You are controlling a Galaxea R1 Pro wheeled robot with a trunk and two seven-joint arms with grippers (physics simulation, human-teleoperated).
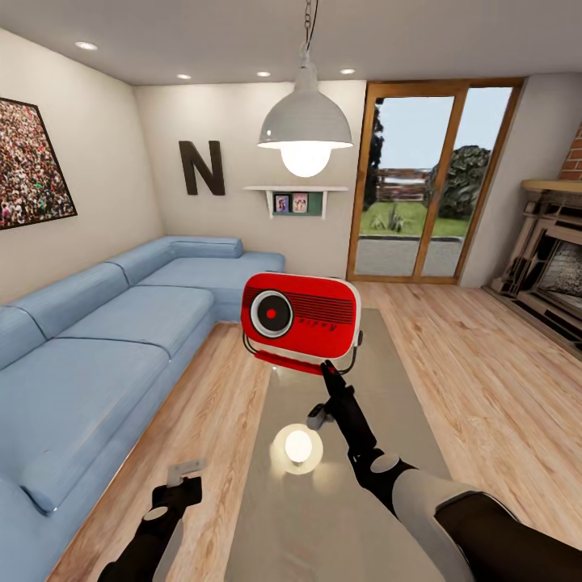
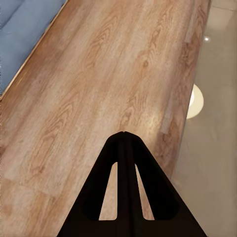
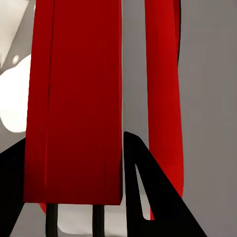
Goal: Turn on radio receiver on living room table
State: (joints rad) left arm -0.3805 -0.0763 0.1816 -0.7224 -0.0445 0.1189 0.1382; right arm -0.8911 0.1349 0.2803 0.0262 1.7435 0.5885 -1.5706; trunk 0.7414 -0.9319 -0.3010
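Left gripper [image 1: 187,473] is hanging low at about 7 o'clock in the head view, over the wood floor [image 1: 214,396] between sofa and table; in the left wrist view its fingers [image 2: 123,148] are pressed together at the tips, clenched on nothing. Right gripper [image 1: 328,372] is reaching forward at about 5 o'clock, gripping the lower edge of the radio receiver [image 1: 301,322]. In the right wrist view the red body [image 3: 79,108] is sitting between the dark fingers [image 3: 148,192], so the jaws are closed on it, gripping. The radio is held up above the table [image 1: 323,501], glossy grey top, near its far end, round dial facing the camera, about dead center. Lamp reflection [image 1: 297,447] is glowing on the tabletop just beside the right arm. Blue sofa [image 1: 97,364] is running along 9 o'clock. Farther back: pendant lamp [image 1: 305,129] at 12, letter N [image 1: 201,167] at 11, glass door [image 1: 428,186] at 1, fireplace [image 1: 550,259] at 3.
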